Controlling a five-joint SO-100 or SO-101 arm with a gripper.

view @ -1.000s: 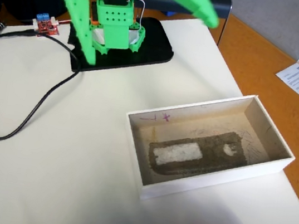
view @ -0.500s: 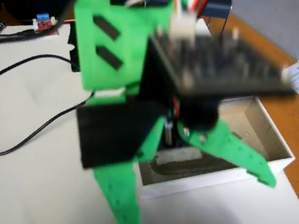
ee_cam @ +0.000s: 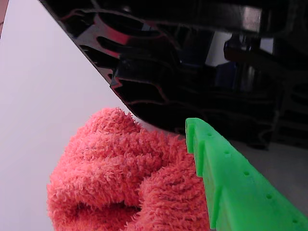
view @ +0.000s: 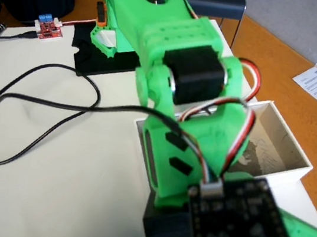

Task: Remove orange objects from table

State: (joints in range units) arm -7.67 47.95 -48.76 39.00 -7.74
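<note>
In the wrist view the orange fuzzy lump [ee_cam: 130, 178] fills the lower middle, bunched and pressed against my green finger [ee_cam: 231, 183] at the lower right. The other finger is hidden behind the cloth. My gripper [ee_cam: 185, 154] isn't shut on the lump, above the off-white table [ee_cam: 43, 106]. In the fixed view the green arm [view: 176, 79] covers the gripper and the lump. Only a green finger [view: 308, 233] sticks out at the lower right, over the table [view: 47, 185].
A white shallow box [view: 285, 167] with a grey-stained inside stands right of the arm. Black cables [view: 41, 101] loop over the table's left half. A small red circuit board [view: 47, 29] lies at the back left. A glossy black object [ee_cam: 192, 72] is behind the lump.
</note>
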